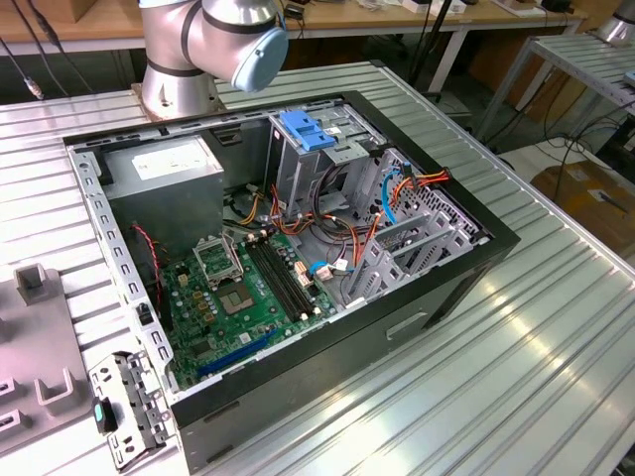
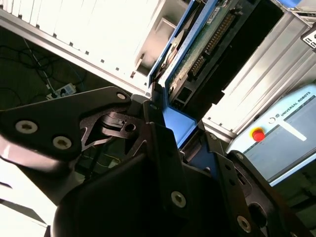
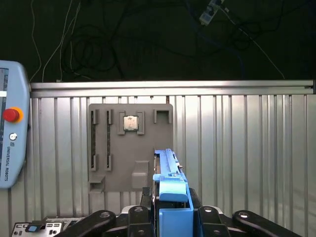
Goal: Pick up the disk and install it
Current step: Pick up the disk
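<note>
The disk (image 3: 168, 170) is held edge-on between my gripper's black fingers (image 3: 145, 196), so its blue side rail faces the first wrist view. My gripper (image 3: 171, 200) is shut on the disk. In the second wrist view the disk (image 2: 205, 42) shows its green circuit-board underside and blue rails, sticking out past my gripper (image 2: 177, 123). The disk hangs above the ribbed metal table (image 3: 237, 148), beside a grey fixture plate (image 3: 111, 170). In the exterior view the open computer case (image 1: 466, 268) lies on the table, with a tall metal drive cage (image 1: 298, 169) and its blue handle (image 1: 308, 131) at the back.
A grey power supply box (image 1: 164, 169) and a green motherboard (image 1: 243, 293) sit inside the case among loose cables (image 1: 397, 193). The fixture plate carries a small square chip (image 3: 131, 122). A teach pendant (image 3: 9, 133) lies at the table's side. The arm's base (image 1: 184, 59) stands behind the case.
</note>
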`<state>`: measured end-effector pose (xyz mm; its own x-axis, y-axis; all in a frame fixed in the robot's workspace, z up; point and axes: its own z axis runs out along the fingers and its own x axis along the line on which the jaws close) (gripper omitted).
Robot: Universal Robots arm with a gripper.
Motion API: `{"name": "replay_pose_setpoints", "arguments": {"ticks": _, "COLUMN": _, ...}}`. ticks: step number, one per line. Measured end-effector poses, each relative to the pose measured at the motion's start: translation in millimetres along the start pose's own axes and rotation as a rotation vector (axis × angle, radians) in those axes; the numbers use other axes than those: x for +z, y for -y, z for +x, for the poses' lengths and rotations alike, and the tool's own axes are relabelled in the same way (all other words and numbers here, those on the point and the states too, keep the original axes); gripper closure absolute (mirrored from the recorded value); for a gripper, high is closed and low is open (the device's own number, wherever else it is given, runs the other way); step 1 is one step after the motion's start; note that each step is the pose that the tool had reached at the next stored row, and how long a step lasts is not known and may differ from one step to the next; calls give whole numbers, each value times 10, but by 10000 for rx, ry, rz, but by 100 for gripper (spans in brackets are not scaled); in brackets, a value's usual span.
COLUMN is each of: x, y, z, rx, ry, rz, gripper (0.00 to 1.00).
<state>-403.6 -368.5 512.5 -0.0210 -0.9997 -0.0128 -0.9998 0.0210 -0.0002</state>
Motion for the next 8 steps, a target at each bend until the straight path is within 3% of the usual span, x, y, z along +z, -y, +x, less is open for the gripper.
{"name": "replay_pose_setpoints", "arguments": {"ticks": 8, "x": 0, "y": 28, "z": -1, "rx": 0, "ry": 0, "rz": 0, "gripper": 63}}
